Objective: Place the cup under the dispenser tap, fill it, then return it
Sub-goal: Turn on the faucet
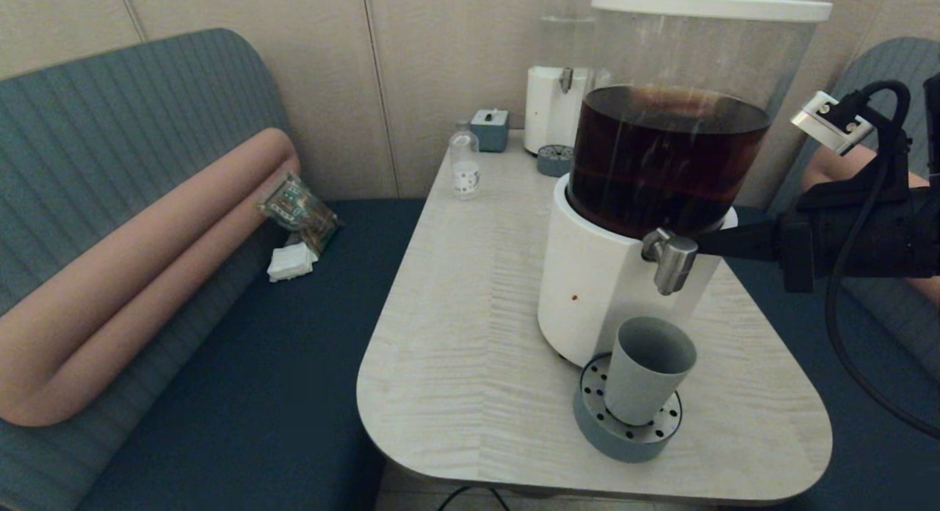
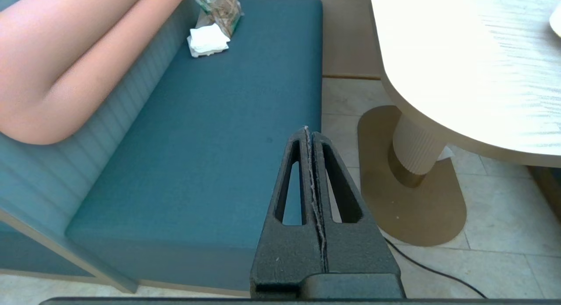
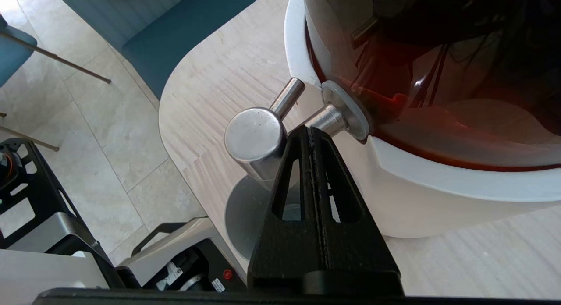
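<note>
Two dispensers stand on the pale table (image 1: 470, 335); the nearer one (image 1: 624, 276), white-based with dark brown liquid in a clear tank, carries the dispenser tap (image 1: 672, 265), its steel spout pointing straight down. The cup (image 1: 646, 379) stands directly beneath, long axis upright, mouth upward, on the round perforated drip tray (image 1: 624, 430). The right gripper (image 3: 310, 132) reaches in level from the right, fingers pressed together, tips just beside the tap. The right wrist view shows the tap's side lever (image 3: 287, 97); only the left wrist view shows the left gripper (image 2: 309, 132), fingers together, above the teal bench (image 2: 210, 134). No writing is legible.
</note>
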